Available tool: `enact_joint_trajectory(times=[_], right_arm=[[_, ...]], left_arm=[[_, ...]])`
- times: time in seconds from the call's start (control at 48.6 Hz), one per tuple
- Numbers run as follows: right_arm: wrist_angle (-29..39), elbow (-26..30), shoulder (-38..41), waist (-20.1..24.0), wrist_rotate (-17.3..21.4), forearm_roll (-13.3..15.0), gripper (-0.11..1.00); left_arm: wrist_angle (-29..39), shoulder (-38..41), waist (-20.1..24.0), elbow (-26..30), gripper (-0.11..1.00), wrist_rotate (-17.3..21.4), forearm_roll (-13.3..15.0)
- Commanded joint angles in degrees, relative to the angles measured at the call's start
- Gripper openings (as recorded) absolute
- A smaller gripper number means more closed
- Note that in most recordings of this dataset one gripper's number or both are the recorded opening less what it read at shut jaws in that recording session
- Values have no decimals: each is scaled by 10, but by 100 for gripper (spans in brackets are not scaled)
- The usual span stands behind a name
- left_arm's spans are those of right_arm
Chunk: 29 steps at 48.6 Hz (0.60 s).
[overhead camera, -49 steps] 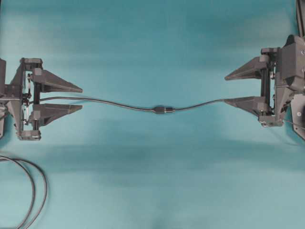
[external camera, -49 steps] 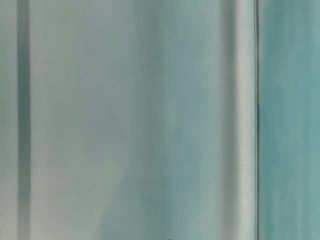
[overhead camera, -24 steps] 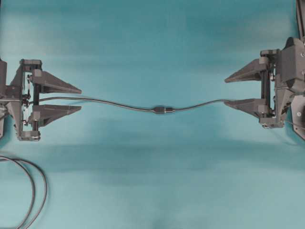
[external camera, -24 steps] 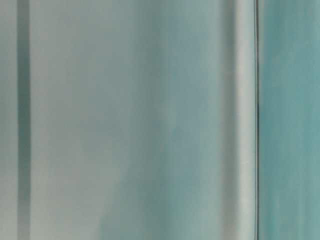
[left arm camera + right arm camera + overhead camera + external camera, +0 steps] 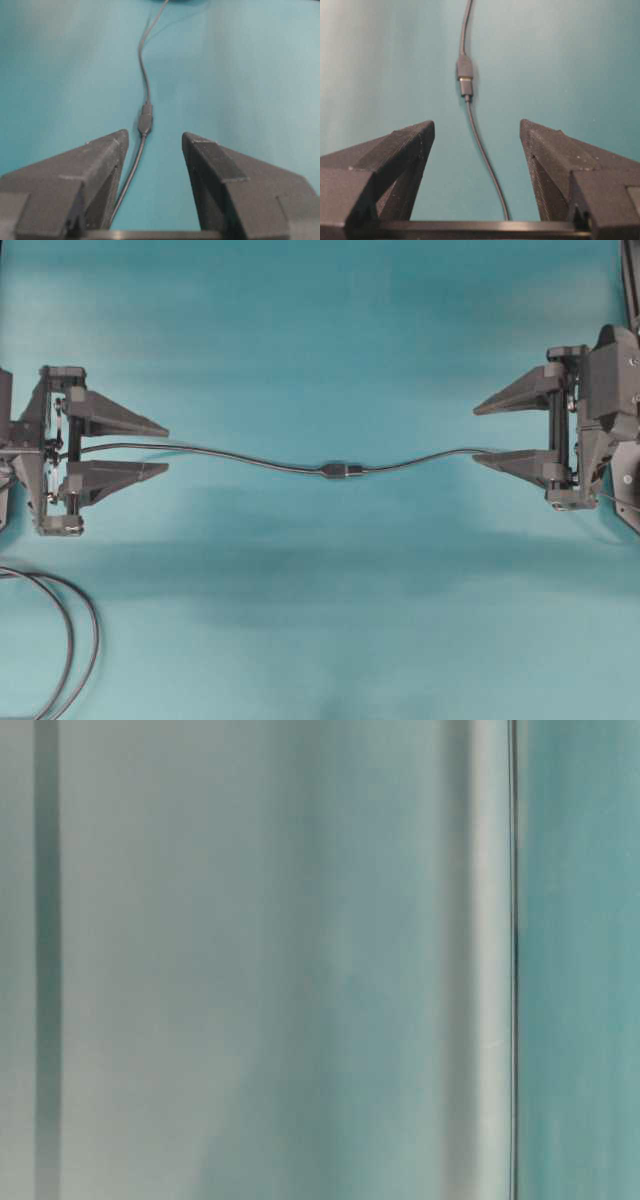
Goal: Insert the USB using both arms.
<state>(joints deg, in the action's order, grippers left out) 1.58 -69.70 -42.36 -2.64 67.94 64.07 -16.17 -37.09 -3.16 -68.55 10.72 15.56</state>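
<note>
The USB lies mid-table, mated end to end with the black socket, so their thin cables form one line across the teal surface. My left gripper stands open at the left edge, and the cable passes between its fingers, ungripped. At the right, my right gripper is open wide, with the cable near its lower finger. In the left wrist view the joined connector sits just beyond the left gripper. The USB lies ahead of the right gripper in the right wrist view.
A looped double black cable lies at the bottom left corner. The right arm's body fills the right edge. The table-level view shows only a blurred pale surface.
Both grippers have drawn back slightly outward, away from the joined connector. The cable and connector have stayed where they were.
</note>
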Motion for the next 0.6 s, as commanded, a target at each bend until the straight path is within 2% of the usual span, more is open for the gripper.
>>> enact_joint_trajectory(times=[0.0, 0.576], right_arm=[[-4, 7, 1, -1, -1, 0, 72], [7, 5, 1, -1, -25, 0, 72]], left_arm=[[-5, 0, -4, 4, 66, 2, -1], [4, -29, -9, -16, 66, 5, 0]])
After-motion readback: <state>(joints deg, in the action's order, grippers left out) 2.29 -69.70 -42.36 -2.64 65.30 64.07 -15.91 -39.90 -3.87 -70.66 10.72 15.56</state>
